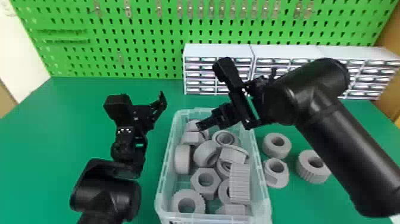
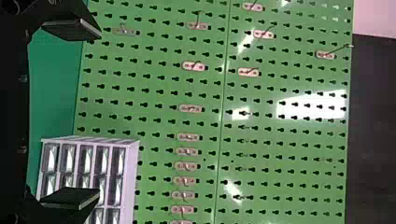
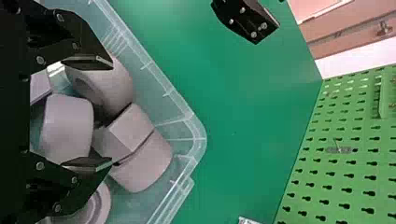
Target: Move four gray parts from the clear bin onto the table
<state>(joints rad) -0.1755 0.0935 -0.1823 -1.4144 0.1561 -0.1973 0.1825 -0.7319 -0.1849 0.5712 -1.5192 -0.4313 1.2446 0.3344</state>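
Three gray parts stand on the green table [image 1: 44, 134] just beside the clear bin [image 1: 164, 166], right of centre in the head view: a smooth ring [image 1: 284, 149], a flanged hex nut [image 1: 272, 177] and a knurled ring [image 1: 309, 174]. They sit flat with their bores facing up, which should keep them from rolling; the nut has its wide flange underneath as a base. By the count you probably need one more.

Your right gripper [image 3: 111, 113] hangs at the far end of the bin, near the middle of the head view, its fingers spread and gripping nothing. That gap looks meant to let them pass either side of a part. In the right wrist view a rounded part [image 3: 67, 128] and a hex part [image 3: 128, 133] lie at left between the finger lines; you can't tell which is the target. The pile is close-packed, so you'd want a straight descent to avoid wedging a fingertip against a neighbour.

Your left gripper [image 2: 99, 113] waits left of the bin, also open and empty, aimed toward the pegboard [image 2: 154, 102], which leaves the bin's opening to the right arm.
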